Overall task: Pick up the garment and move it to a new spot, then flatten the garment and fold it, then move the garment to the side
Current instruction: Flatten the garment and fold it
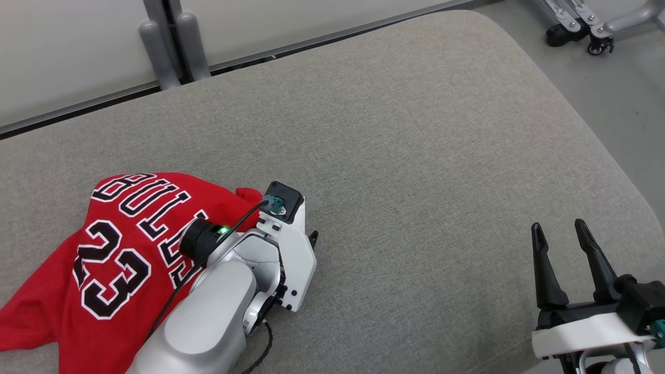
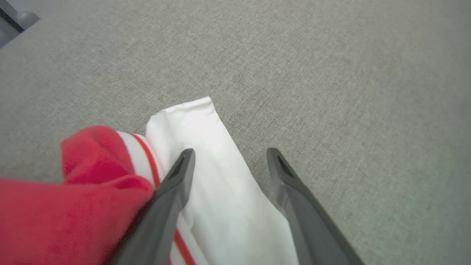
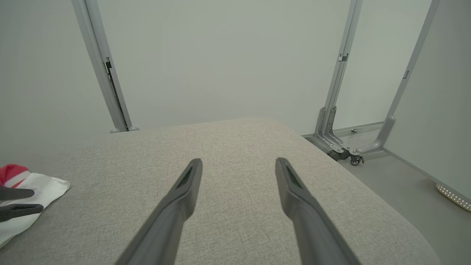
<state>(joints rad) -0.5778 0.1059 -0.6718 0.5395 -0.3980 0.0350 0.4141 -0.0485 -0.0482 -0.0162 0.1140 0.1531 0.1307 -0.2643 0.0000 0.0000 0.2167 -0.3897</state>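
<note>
The red jersey point(image 1: 119, 249) lies crumpled on the near left part of the grey cushion point(image 1: 415, 156), its number 23 and black-and-white lettering facing up. A white fold of it sticks out toward the cushion's middle. The left gripper point(image 2: 228, 154) is low over that white fold with its fingers apart; the fold lies between and under them, and the left finger point(image 2: 176, 184) sits at the red-striped hem. The right gripper point(image 1: 559, 226) hovers over the cushion's near right corner, fingers spread, holding nothing, well apart from the jersey.
</note>
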